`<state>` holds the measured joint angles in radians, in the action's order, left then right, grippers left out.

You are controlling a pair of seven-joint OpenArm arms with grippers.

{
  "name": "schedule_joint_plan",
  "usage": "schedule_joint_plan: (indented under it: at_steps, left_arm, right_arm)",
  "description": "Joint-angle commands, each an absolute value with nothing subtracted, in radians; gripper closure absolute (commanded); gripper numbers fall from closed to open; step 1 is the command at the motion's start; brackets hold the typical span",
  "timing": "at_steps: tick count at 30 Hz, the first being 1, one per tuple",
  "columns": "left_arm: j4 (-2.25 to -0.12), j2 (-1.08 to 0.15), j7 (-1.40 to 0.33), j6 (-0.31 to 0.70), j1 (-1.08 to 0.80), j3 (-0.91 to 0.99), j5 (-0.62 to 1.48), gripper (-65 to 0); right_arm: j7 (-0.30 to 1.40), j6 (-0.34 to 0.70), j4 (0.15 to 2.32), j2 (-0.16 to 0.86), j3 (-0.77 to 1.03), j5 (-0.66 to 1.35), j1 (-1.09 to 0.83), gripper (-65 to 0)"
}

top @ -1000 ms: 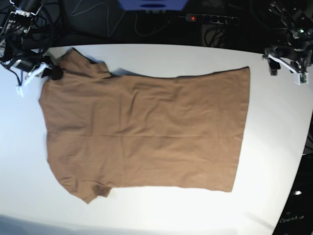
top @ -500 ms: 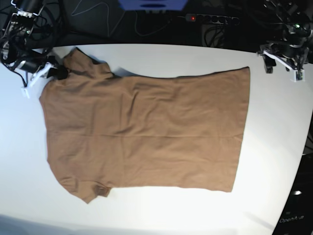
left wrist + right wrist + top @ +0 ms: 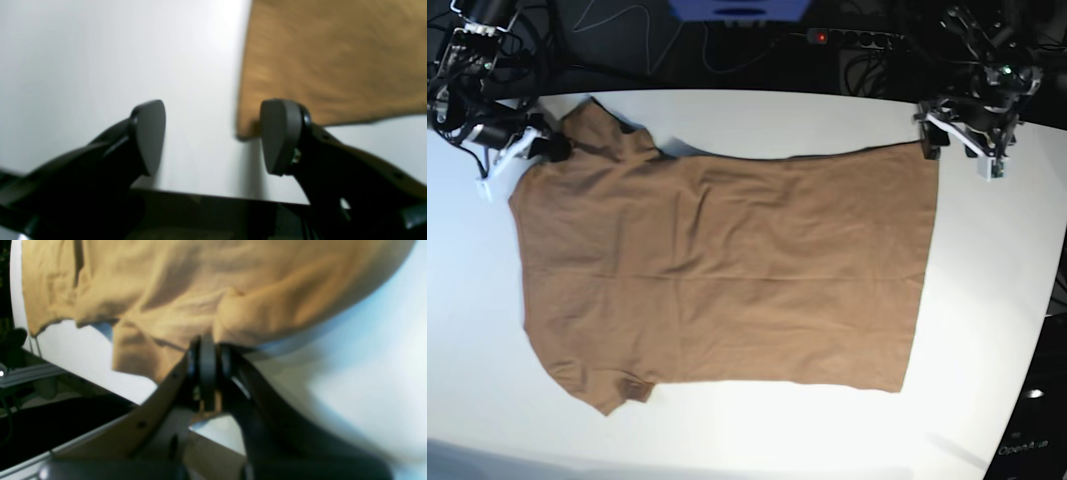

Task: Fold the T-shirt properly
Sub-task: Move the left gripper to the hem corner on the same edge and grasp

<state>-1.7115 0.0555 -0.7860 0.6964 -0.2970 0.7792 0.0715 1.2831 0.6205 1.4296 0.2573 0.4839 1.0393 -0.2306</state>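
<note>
The T-shirt is spread flat and unfolded across the white table, plain tan-brown, lightly creased, collar end toward the right arm. The opening grasp is judged to be in hand: a far corner at the shoulder end is pinched in the closed right gripper. The left gripper is held wide open and empty, just beside the hem corner. That corner must next be straddled and clamped.

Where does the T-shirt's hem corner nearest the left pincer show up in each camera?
Base: hem corner at upper right, beside the left pincer.
Left wrist: centre, corner against the right fingertip.
Right wrist: corner at far left, beside the left pincer.
Shared landmark: the white table.
</note>
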Motion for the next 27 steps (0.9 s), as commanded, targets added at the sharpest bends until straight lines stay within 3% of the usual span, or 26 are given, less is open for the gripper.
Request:
schedule_joint_plan:
  at_steps: [1, 27]
  left_arm:
    - [-1.732, 0.047, -0.766, 0.698, -0.295, 0.771, 0.084, -42.7]
    - [-1.573, 0.048, -0.777, 0.698, -0.266, 0.75, 0.082, -42.5]
  right_arm:
    - [1.274, 0.622, 1.448, 0.275, 0.484, 1.063, -0.222, -0.7]
    - [1.274, 0.621, 1.448, 0.275, 0.478, 1.063, -0.209, -0.7]
